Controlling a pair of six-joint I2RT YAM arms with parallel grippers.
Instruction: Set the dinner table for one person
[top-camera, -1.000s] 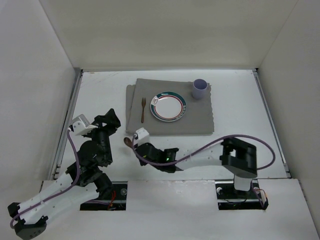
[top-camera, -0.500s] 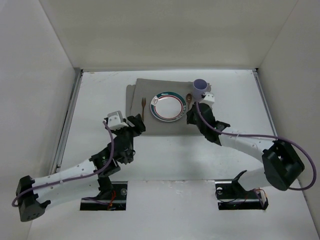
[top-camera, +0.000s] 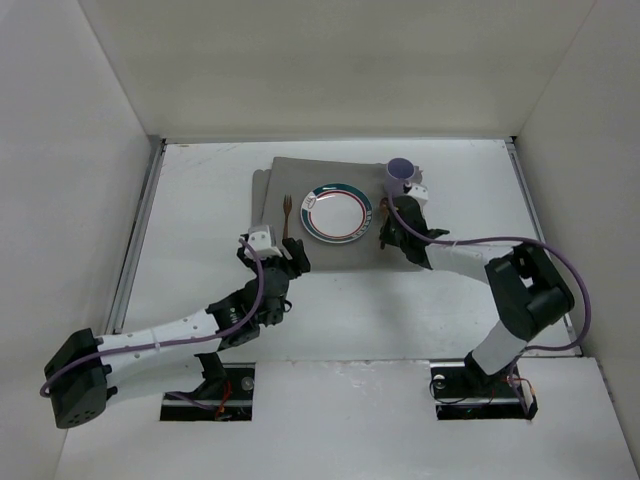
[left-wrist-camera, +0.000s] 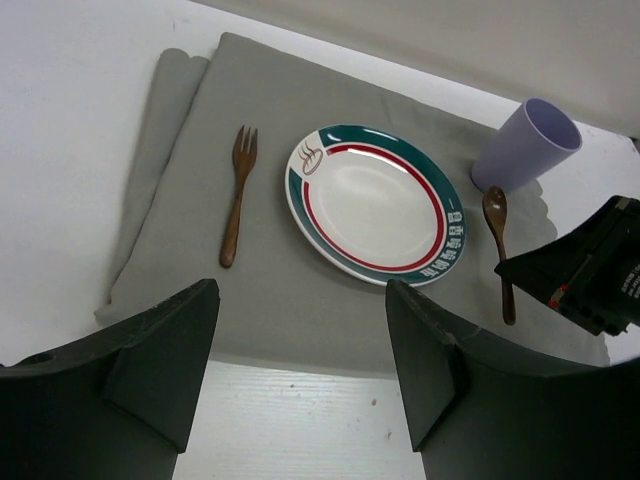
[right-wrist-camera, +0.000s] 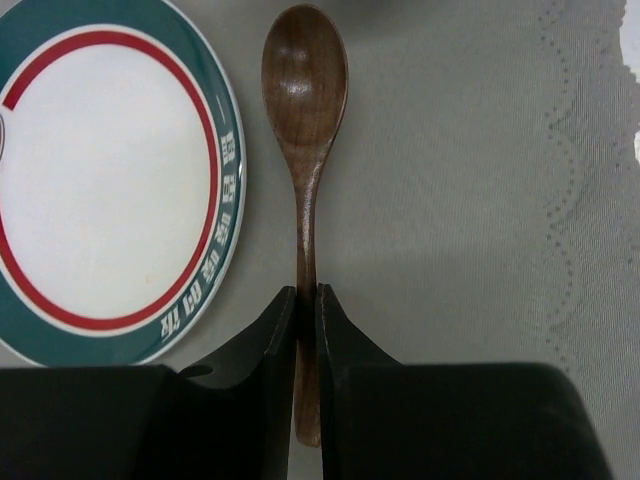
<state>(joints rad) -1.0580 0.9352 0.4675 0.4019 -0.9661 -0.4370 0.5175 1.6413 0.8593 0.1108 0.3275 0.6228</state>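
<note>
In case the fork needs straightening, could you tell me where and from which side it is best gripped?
Grip the fork at mid-handle from straight above, closing across its width: it lies flat on the grey mat, handle slim and straight, bare cloth on both sides.

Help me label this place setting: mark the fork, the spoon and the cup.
fork (left-wrist-camera: 234, 210), left wrist view, middle of its handle.
spoon (right-wrist-camera: 305, 75), right wrist view, inside its bowl.
cup (left-wrist-camera: 512, 158), left wrist view, its outer wall.

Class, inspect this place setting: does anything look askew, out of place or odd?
Only the grey cloth mat: its left edge is doubled into a fold. The wooden fork, green-rimmed plate, wooden spoon and lilac cup sit tidily.
</note>
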